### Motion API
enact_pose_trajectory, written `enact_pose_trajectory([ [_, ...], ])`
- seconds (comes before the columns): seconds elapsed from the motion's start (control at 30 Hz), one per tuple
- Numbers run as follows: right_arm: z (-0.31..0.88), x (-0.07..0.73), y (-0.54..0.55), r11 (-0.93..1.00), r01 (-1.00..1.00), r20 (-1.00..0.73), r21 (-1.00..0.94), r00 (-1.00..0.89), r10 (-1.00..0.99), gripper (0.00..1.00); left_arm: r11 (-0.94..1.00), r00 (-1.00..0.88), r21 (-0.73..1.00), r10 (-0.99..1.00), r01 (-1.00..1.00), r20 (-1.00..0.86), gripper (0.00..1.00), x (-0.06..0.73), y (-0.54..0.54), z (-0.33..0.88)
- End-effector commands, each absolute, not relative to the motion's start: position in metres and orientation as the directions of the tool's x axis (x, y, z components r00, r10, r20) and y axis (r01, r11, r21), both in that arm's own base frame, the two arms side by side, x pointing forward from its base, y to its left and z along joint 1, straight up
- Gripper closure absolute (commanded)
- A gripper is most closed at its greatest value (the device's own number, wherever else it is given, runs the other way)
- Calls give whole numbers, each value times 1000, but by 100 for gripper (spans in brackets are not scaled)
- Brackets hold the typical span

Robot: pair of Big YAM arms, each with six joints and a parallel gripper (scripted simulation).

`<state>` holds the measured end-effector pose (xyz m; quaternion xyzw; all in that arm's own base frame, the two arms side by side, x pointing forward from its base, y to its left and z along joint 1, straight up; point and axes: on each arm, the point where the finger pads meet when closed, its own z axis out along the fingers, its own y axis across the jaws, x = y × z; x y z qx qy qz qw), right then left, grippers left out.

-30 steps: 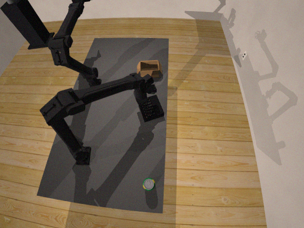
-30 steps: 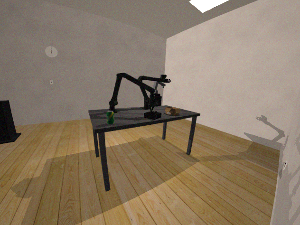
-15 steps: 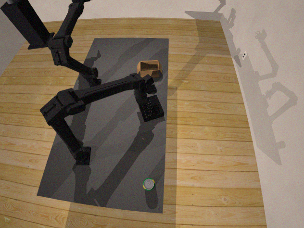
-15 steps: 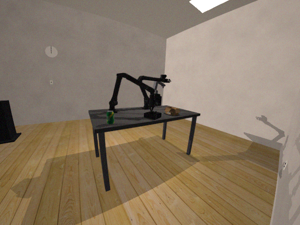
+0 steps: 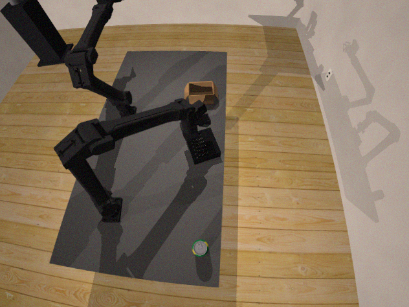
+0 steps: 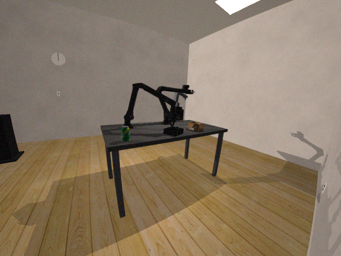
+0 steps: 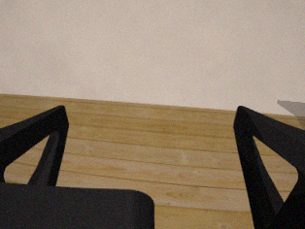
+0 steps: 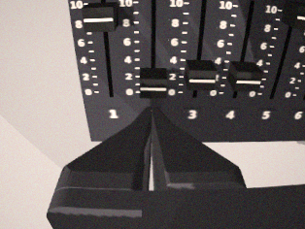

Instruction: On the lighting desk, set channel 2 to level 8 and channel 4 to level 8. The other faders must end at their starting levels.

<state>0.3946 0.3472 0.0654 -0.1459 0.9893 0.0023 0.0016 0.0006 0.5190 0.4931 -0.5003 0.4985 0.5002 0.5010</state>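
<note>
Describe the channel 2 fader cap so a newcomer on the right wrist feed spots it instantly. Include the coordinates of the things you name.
Find the lighting desk [image 5: 213, 145] [image 6: 173, 131], the black panel with numbered slots. Just beyond the closed tips of the right gripper [image 5: 195, 132] [image 6: 172, 126] [image 8: 152, 110] sits the channel 2 fader cap [image 8: 153, 81]. Its white line is near 0, lower than the caps beside it.

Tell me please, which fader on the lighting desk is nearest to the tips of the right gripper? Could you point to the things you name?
The channel 2 fader [image 8: 153, 82], between faders 1 and 3: the shut right gripper [image 8: 152, 115] has its tips just below it, and its white line sits lowest.
</note>
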Motion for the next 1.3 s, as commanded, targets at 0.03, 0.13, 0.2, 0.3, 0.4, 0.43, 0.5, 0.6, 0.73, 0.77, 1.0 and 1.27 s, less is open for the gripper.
enact_pose_trajectory([
  [0.03,59,402,354,959,-283,-16,5,-959,-283,100,-1,-10,10,30,-1000,-999,0,-1,519,513],
  [0.13,59,402,354,959,-283,-16,5,-959,-283,100,-1,-10,10,30,-1000,-999,0,-1,519,513],
  [0.2,59,402,354,959,-283,-16,5,-959,-283,100,-1,-10,10,30,-1000,-999,0,-1,519,513],
  [0.3,59,402,354,959,-283,-16,5,-959,-283,100,-1,-10,10,30,-1000,-999,0,-1,519,513],
  [0.4,59,402,354,959,-283,-16,5,-959,-283,100,-1,-10,10,30,-1000,-999,0,-1,519,513],
  [0.43,59,402,354,959,-283,-16,5,-959,-283,100,-1,-10,10,30,-1000,-999,0,-1,519,513],
  [0.5,59,402,354,959,-283,-16,5,-959,-283,100,-1,-10,10,30,-1000,-999,0,-1,519,513],
  [0.6,59,402,354,959,-283,-16,5,-959,-283,100,-1,-10,10,30,-1000,-999,0,-1,519,513],
  [0.73,59,402,354,959,-283,-16,5,-959,-283,100,-1,-10,10,30,-1000,-999,0,-1,519,513],
  [0.77,59,402,354,959,-283,-16,5,-959,-283,100,-1,-10,10,30,-1000,-999,0,-1,519,513],
  [1.0,62,406,356,959,-283,-24,9,-959,-283,100,-1,-10,10,30,-1000,-999,0,-1,519,513],
  [1.27,73,417,362,959,-283,-51,21,-958,-282,100,-1,-10,10,30,-1000,-999,0,-1,519,513],
])
